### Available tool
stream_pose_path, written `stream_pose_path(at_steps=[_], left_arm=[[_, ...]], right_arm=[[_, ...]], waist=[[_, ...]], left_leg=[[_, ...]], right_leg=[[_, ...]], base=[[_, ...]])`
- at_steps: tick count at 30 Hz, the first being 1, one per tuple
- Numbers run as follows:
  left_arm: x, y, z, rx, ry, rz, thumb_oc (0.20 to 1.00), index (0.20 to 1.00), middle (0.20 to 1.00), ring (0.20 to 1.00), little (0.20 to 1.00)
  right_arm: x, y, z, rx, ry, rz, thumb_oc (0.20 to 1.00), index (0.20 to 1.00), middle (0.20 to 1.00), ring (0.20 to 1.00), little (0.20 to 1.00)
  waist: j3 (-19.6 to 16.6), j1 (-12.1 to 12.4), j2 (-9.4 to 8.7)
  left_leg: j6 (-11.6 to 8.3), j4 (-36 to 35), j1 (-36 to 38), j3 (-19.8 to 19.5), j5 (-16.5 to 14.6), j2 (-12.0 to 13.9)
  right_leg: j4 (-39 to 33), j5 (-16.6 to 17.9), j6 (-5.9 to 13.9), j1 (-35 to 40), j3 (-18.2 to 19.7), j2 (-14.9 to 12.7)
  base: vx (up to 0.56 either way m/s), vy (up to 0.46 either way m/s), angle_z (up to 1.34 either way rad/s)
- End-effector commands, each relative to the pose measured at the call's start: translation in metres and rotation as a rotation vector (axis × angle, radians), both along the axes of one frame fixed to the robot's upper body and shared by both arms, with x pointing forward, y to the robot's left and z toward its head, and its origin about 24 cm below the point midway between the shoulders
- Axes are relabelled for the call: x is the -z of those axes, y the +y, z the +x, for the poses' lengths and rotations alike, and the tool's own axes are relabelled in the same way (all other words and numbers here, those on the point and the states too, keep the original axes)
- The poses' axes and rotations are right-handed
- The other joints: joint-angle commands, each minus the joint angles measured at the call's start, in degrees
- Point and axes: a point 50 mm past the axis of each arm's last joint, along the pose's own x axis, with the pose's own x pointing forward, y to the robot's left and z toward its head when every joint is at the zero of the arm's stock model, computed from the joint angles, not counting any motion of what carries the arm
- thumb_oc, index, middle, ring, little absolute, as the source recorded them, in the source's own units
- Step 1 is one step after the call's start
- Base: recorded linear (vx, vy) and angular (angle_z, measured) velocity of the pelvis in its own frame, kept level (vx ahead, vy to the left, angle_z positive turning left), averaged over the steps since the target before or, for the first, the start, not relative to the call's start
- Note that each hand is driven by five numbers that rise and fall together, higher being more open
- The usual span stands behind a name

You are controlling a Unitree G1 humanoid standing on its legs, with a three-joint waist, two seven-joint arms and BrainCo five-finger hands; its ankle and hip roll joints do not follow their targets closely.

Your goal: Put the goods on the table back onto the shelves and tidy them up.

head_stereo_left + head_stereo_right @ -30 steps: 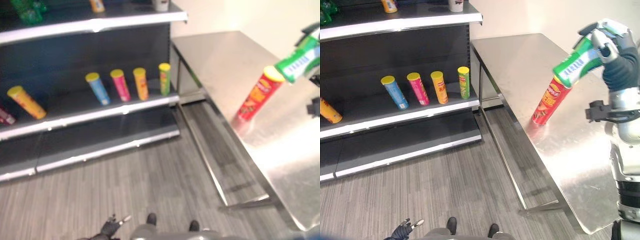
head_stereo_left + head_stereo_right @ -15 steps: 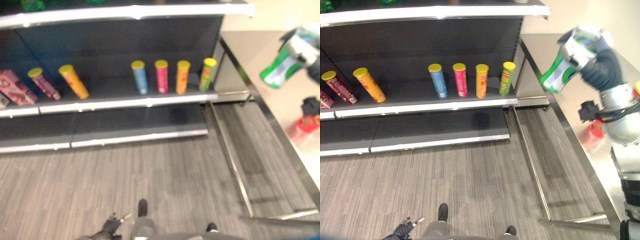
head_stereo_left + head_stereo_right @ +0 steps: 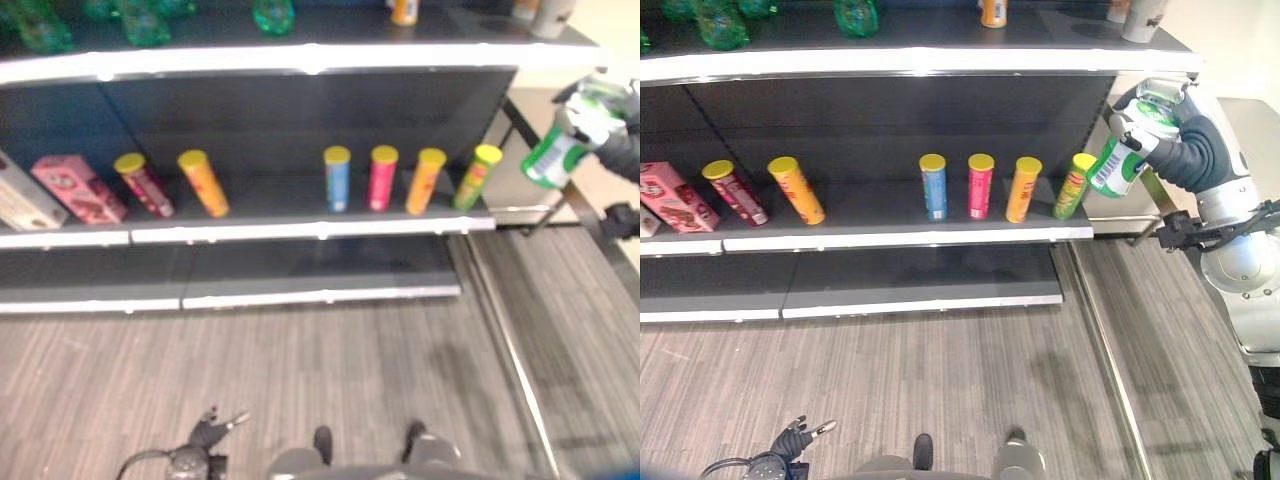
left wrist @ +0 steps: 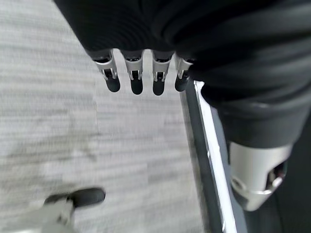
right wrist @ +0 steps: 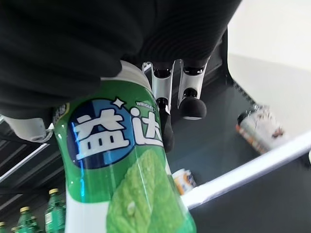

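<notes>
My right hand (image 3: 1185, 150) is shut on a green and white canister (image 3: 1122, 158), held tilted in the air by the right end of the dark shelves. In the right wrist view the canister (image 5: 124, 165) lies in the palm with the fingers (image 5: 191, 104) curled past it. The middle shelf (image 3: 900, 238) carries upright tubes: blue (image 3: 934, 187), pink (image 3: 980, 186), orange (image 3: 1022, 189) and green (image 3: 1075, 186). Further left lean a yellow tube (image 3: 796, 189) and a dark red one (image 3: 735, 192), beside a pink box (image 3: 675, 196). My left hand (image 3: 792, 440) hangs low over the floor, fingers (image 4: 136, 80) straight.
The top shelf (image 3: 920, 60) holds green bottles (image 3: 855, 15), an orange bottle (image 3: 992, 12) and cups (image 3: 1145, 18) at its right end. The bottom shelf (image 3: 890, 285) is bare. A corner of the steel table (image 3: 1252, 112) shows at the right, its leg rail (image 3: 1110, 350) running across the grey floor.
The camera has swung left from the table to face the shelves. My right hand has stayed raised with the green canister; the red tube on the table has left the view.
</notes>
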Motion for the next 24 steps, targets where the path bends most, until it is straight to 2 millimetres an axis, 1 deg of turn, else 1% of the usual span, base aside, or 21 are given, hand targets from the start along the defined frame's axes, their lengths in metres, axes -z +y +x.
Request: stream_pose_path(at_steps=[1, 2, 3, 6, 10, 11, 12, 13, 14, 15, 16, 17, 18, 19, 20, 21, 22, 24], left_arm=[[-0.01, 0.011, 0.016, 0.034, -0.062, 0.042, 1.0, 1.0, 1.0, 1.0, 1.0], [-0.01, 0.008, 0.016, 0.04, -0.066, 0.039, 1.0, 1.0, 1.0, 1.0, 1.0], [-0.01, 0.008, 0.015, 0.04, -0.066, 0.039, 1.0, 1.0, 1.0, 1.0, 1.0], [-0.009, 0.006, 0.014, 0.049, -0.06, 0.032, 1.0, 1.0, 1.0, 1.0, 1.0], [-0.008, 0.004, 0.013, 0.065, -0.054, 0.026, 1.0, 1.0, 1.0, 1.0, 1.0], [-0.008, 0.004, 0.012, 0.065, -0.053, 0.026, 1.0, 1.0, 1.0, 1.0, 1.0], [-0.009, 0.007, 0.011, 0.043, -0.054, 0.026, 1.0, 1.0, 1.0, 1.0, 1.0], [-0.009, 0.009, 0.011, 0.035, -0.058, 0.028, 1.0, 1.0, 1.0, 1.0, 1.0], [-0.011, 0.009, 0.013, 0.029, -0.069, 0.028, 1.0, 1.0, 1.0, 1.0, 1.0], [-0.012, 0.01, 0.015, 0.025, -0.076, 0.034, 1.0, 1.0, 1.0, 1.0, 1.0], [-0.012, 0.01, 0.016, 0.023, -0.077, 0.033, 1.0, 1.0, 1.0, 1.0, 1.0], [-0.012, 0.01, 0.016, 0.016, -0.078, 0.031, 1.0, 1.0, 1.0, 1.0, 1.0], [-0.01, 0.01, 0.012, 0.0, -0.071, 0.022, 1.0, 1.0, 1.0, 1.0, 1.0], [-0.01, 0.011, 0.009, 0.008, -0.058, 0.028, 1.0, 1.0, 1.0, 1.0, 1.0], [-0.008, 0.011, 0.006, 0.012, -0.045, 0.033, 1.0, 1.0, 1.0, 1.0, 1.0], [-0.009, 0.013, 0.004, 0.006, -0.045, 0.037, 1.0, 1.0, 1.0, 1.0, 1.0], [-0.008, 0.014, 0.002, 0.012, -0.033, 0.048, 1.0, 1.0, 1.0, 1.0, 1.0], [-0.005, 0.011, -0.003, 0.015, -0.017, 0.042, 1.0, 1.0, 1.0, 1.0, 1.0]], right_arm=[[-0.039, 0.001, -0.01, -0.01, -0.173, -0.01, 0.2, 0.2, 0.2, 0.2, 0.2], [-0.042, 0.001, -0.011, -0.008, -0.181, -0.021, 0.2, 0.2, 0.2, 0.2, 0.2], [-0.042, 0.001, -0.011, -0.008, -0.181, -0.021, 0.2, 0.2, 0.2, 0.2, 0.2], [-0.047, -0.002, -0.013, 0.011, -0.183, -0.04, 0.2, 0.2, 0.2, 0.2, 0.2], [-0.05, -0.004, -0.015, 0.007, -0.185, -0.034, 0.2, 0.2, 0.2, 0.2, 0.2], [-0.05, -0.004, -0.015, 0.006, -0.184, -0.034, 0.2, 0.2, 0.2, 0.2, 0.2], [-0.053, 0.0, -0.014, -0.021, -0.191, -0.027, 0.2, 0.2, 0.2, 0.2, 0.2], [-0.057, 0.004, -0.014, -0.044, -0.205, -0.033, 0.2, 0.2, 0.2, 0.2, 0.2], [-0.061, 0.007, -0.015, -0.056, -0.219, -0.034, 0.2, 0.2, 0.2, 0.2, 0.2], [-0.065, 0.01, -0.014, -0.06, -0.233, -0.045, 0.2, 0.2, 0.2, 0.2, 0.2], [-0.066, 0.01, -0.014, -0.061, -0.235, -0.046, 0.2, 0.2, 0.2, 0.2, 0.2], [-0.069, 0.013, -0.011, -0.063, -0.232, -0.064, 0.2, 0.2, 0.2, 0.2, 0.2], [-0.074, 0.017, -0.008, -0.05, -0.224, -0.104, 0.2, 0.2, 0.2, 0.2, 0.2], [-0.076, 0.018, -0.007, -0.047, -0.226, -0.116, 0.2, 0.2, 0.2, 0.2, 0.2], [-0.075, 0.019, -0.004, -0.038, -0.227, -0.129, 0.2, 0.2, 0.2, 0.2, 0.2], [-0.078, 0.019, -0.002, -0.013, -0.231, -0.157, 0.2, 0.2, 0.2, 0.2, 0.2], [-0.079, 0.014, 0.003, 0.037, -0.23, -0.172, 0.2, 0.2, 0.2, 0.2, 0.2], [-0.078, 0.01, 0.012, 0.108, -0.211, -0.221, 0.2, 0.2, 0.2, 0.2, 0.2]], waist=[[0.3, 1.0, -3.0], [-0.4, 1.3, -3.88], [-0.3, 1.3, -3.84], [-2.0, 1.1, -4.24], [-3.6, 0.6, -4.67], [-3.6, 0.5, -4.62], [-3.3, 0.9, -5.08], [-2.6, 1.7, -5.08], [-1.8, 2.2, -5.68], [-0.8, 2.8, -6.1], [-0.8, 2.6, -6.02], [-0.2, 2.9, -6.37], [-0.4, 3.4, -6.9], [-0.6, 3.9, -6.6], [-0.7, 4.7, -5.99], [-1.1, 5.3, -5.59], [-1.6, 5.5, -5.28], [-2.9, 5.1, -4.35]], left_leg=[[-5.74, 0.0, 3.3, -4.0, -6.9, -1.9], [-6.05, 0.1, 4.0, -4.2, -8.0, -1.8], [-6.07, 0.1, 4.0, -4.2, -8.0, -1.7], [-7.38, 1.2, 4.6, -4.6, -9.4, 0.3], [-9.8, 6.3, 4.5, -4.4, -12.0, 3.8], [-9.86, 6.6, 4.5, -4.5, -12.2, 3.8], [-11.26, 13.2, 2.4, -4.4, -12.0, 4.5], [-12.08, 19.2, 0.5, -4.8, -11.0, 4.6], [-12.33, 23.9, -2.2, -5.3, -8.8, 3.9], [-12.47, 28.3, -5.3, -5.2, -7.6, 3.8], [-12.46, 28.9, -5.7, -5.3, -7.8, 3.7], [-12.2, 29.8, -8.0, -4.3, -7.7, 4.3], [-11.43, 22.1, -8.7, -1.9, -9.1, 5.9], [-11.46, 18.5, -9.1, -2.1, -8.0, 6.2], [-11.51, 13.6, -10.2, -3.1, -5.0, 6.3], [-11.73, 9.7, -10.3, -4.3, -3.4, 6.1], [-12.01, 6.9, -9.4, -5.0, -2.7, 6.1], [-11.73, 4.2, -7.4, -5.1, -2.8, 5.9]], right_leg=[[-1.9, 3.7, -1.7, 2.0, -0.3, 0.9], [-2.8, 3.4, -2.97, 4.0, -0.3, 1.0], [-2.8, 3.3, -3.0, 4.1, -0.4, 1.0], [-3.0, 2.6, -3.6, 6.0, -1.7, 1.4], [-3.4, 0.1, -4.79, 9.2, -3.6, 2.5], [-3.4, 0.0, -4.83, 9.3, -3.6, 2.5], [-3.9, -1.2, -5.7, 11.1, -3.7, 3.3], [-4.2, -1.8, -6.48, 12.5, -3.2, 4.1], [-4.4, -2.2, -7.09, 13.2, -3.2, 3.8], [-4.7, -2.6, -7.33, 13.9, -3.5, 3.5], [-4.7, -2.5, -7.33, 13.8, -3.6, 3.5], [-4.8, -2.9, -7.34, 14.3, -3.9, 3.1], [-5.7, -3.3, -6.46, 15.2, -3.8, 2.2], [-6.0, -3.4, -6.11, 15.5, -3.6, 2.2], [-6.1, -3.7, -5.92, 15.6, -3.1, 2.2], [-6.2, -4.1, -5.94, 15.8, -2.4, 2.2], [-6.2, -4.3, -5.9, 16.0, -2.1, 2.1], [-6.0, -4.6, -5.58, 16.7, -2.2, 1.9]], base=[[0.41, -0.064, 0.67], [0.17, -0.057, 0.79], [0.23, -0.101, 0.75], [0.23, -0.13, 0.49], [0.25, -0.153, 0.38], [0.19, -0.157, 0.52], [0.19, -0.155, 0.53], [0.18, -0.172, 0.42], [0.05, -0.09, 0.13], [-0.02, -0.035, -0.03], [-0.02, -0.024, -0.17], [0.09, 0.019, -0.08], [0.14, 0.051, 0.09], [0.18, 0.112, 0.17], [0.12, 0.132, 0.03], [0.1, 0.141, -0.13], [0.1, 0.139, -0.25], [0.11, 0.159, -0.36]])
